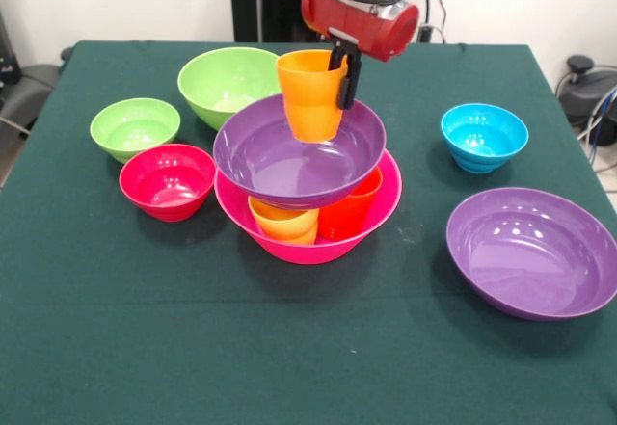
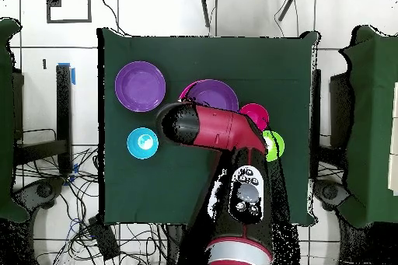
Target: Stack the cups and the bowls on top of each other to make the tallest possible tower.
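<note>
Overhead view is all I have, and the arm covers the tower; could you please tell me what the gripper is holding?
Observer: The gripper is shut on the rim of an orange cup.
Operator: Thank you. Where is that cup?
Observer: Its base is down inside the purple bowl on top of the tower; I cannot tell whether it touches.
Operator: And what carries that bowl?
Observer: It rests on a yellow-orange cup and a red-orange cup, both standing upright in the pink bowl.
</note>
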